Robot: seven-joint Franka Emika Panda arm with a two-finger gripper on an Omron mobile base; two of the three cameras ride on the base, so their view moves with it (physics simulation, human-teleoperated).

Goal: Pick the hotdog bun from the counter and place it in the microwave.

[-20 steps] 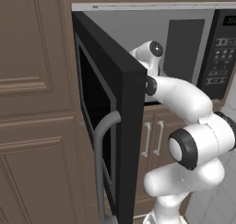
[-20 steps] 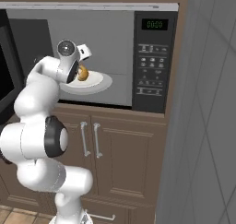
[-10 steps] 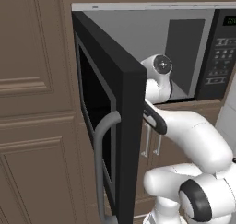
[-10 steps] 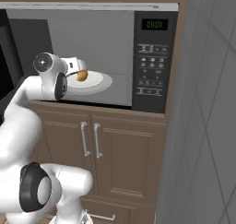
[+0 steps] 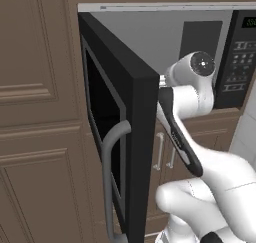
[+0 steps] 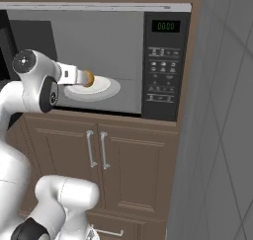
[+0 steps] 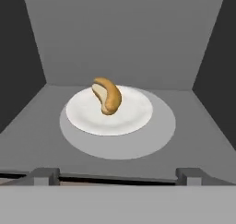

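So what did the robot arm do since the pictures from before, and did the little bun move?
The white arm pulled its hand back out of the big microwave, toward the open black-framed door. The gripper is open and holds nothing. The small golden-brown hotdog bun stayed where it was, lying on the round pale plate inside. The door stayed open too.

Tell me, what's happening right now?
Pincer open, empty. Hotdog bun on plate inside microwave. Nothing in the way.
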